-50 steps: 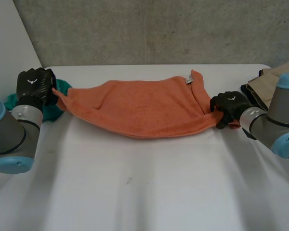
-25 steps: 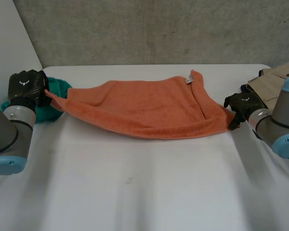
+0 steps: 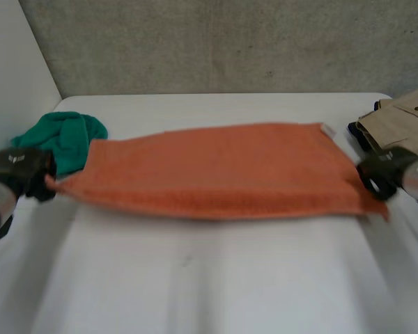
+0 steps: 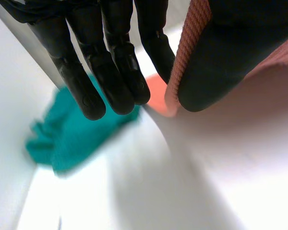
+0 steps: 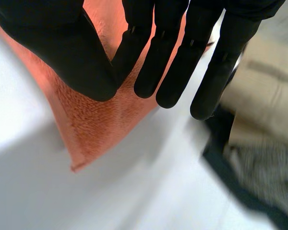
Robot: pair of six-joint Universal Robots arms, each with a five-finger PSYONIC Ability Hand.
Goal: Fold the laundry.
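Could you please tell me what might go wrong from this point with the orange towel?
The left robot hand and right robot hand each pinch just a corner of the orange towel, stretched between them; a harder pull might slip one corner free. The green cloth lies close beside the left corner and the beige garment beside the right, so either could be snagged or dragged.

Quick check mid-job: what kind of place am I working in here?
Most likely a lab test bench, not a home: a white table, a concrete wall behind it, plus an orange towel, green cloth and beige garment to fold.
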